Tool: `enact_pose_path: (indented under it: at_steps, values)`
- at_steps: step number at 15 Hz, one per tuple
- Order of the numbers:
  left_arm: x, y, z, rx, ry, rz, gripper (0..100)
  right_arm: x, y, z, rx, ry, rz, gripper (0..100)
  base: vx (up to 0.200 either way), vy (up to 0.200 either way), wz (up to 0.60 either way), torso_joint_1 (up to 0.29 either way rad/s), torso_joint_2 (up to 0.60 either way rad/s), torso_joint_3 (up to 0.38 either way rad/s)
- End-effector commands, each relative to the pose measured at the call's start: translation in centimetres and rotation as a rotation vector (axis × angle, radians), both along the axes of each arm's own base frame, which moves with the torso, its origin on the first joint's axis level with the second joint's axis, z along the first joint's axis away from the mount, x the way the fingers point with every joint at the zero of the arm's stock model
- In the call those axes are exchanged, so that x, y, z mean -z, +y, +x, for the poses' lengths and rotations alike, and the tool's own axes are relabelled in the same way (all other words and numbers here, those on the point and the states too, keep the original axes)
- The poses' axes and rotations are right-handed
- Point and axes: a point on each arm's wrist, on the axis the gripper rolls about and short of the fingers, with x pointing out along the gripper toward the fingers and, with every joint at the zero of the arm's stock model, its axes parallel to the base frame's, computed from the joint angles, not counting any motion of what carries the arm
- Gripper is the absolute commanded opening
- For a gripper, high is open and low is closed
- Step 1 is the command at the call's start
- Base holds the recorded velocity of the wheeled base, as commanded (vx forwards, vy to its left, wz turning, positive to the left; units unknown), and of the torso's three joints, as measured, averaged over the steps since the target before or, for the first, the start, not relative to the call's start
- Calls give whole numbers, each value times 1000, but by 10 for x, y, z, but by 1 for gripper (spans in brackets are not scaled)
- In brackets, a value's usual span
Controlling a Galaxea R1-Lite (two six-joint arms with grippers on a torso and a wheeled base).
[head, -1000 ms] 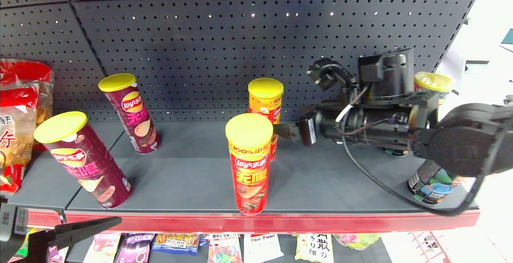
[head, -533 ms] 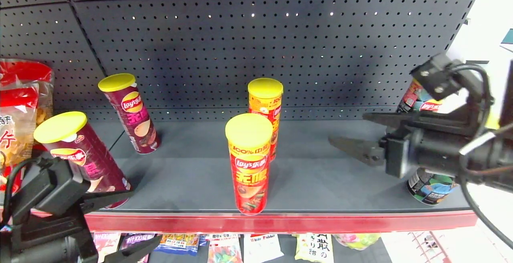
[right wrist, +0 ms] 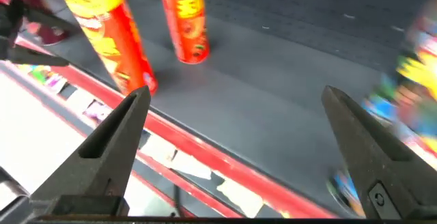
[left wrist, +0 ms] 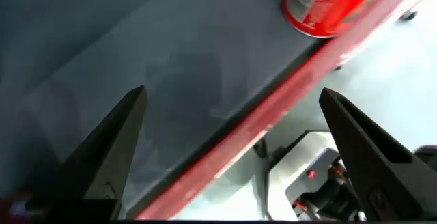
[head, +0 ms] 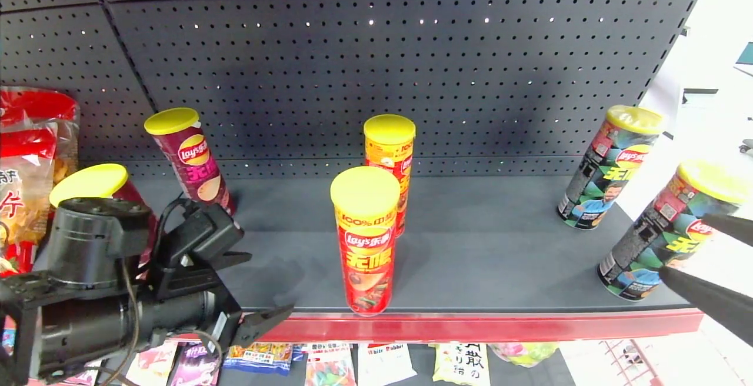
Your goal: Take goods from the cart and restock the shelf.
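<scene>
Even, perhaps overhead light on the dark shelf [head: 470, 245], soft shadows on its pegboard [head: 294, 80], white glare far right.

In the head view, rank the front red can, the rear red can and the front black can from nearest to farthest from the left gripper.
From the left gripper, open at the front left of the shelf:
1. Front red can, at the front edge, centre.
2. Rear red can, behind it, deeper in.
3. Front black can, far right.
</scene>
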Motion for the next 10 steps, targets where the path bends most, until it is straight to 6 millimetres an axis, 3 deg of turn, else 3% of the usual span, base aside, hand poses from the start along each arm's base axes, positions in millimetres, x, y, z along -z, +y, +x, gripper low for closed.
enact_pose_path:
  at_steps: [1, 5, 10]
  values:
    - [17, -16, 21, 10, 57, 37, 100, -2, -16, -22, 37, -70, 43, 100, 0, 0, 0, 0, 0, 0]
    - [17, -31, 44, 20, 48, 38, 100, -1, -20, -27, 59, -71, 44, 100, 0, 0, 0, 0, 0, 0]
    - [20, -46, 53, 52, 50, 39, 100, -1, -21, -29, 62, -77, 47, 100, 0, 0, 0, 0, 0, 0]
